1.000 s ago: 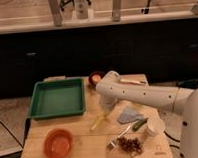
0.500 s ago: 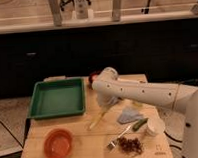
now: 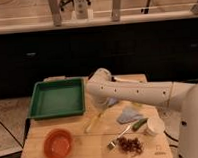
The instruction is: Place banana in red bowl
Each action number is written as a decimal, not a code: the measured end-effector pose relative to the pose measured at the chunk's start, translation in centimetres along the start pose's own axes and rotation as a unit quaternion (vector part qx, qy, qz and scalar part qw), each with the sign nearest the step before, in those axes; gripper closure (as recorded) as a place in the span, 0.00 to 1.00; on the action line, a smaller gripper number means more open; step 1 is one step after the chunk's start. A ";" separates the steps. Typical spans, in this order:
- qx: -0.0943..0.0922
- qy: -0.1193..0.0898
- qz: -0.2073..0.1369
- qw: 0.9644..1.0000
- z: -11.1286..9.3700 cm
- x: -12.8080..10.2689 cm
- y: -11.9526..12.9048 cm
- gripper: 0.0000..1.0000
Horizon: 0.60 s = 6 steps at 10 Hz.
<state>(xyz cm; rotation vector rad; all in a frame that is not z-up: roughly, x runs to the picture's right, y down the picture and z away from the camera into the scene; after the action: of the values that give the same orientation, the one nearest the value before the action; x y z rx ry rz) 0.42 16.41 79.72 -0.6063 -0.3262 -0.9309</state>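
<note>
The yellow banana hangs tilted over the wooden table, its upper end in my gripper, which points down from the white arm reaching in from the right. The gripper is shut on the banana's top end. The red bowl stands empty at the front left of the table, down and left of the banana and apart from it.
A green tray lies at the back left, just left of the gripper. A blue cloth, a green vegetable, a white cup, a fork and a dark reddish snack pile lie to the right.
The arm has swung left toward the tray's corner, and the banana has shifted a little left with it.
</note>
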 end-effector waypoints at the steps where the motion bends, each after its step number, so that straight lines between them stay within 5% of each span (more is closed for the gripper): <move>1: -0.003 -0.001 -0.011 1.000 -0.1 -0.8 -0.7 0.98; 4: -0.007 0.003 -0.038 0.999 -0.1 -2.1 -1.7 0.92; 6: -0.004 0.004 -0.051 0.999 -0.7 -3.2 -2.1 0.99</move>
<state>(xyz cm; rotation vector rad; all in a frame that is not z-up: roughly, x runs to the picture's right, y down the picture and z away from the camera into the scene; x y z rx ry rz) -3.11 17.08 78.24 -0.5980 -0.3488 -1.0320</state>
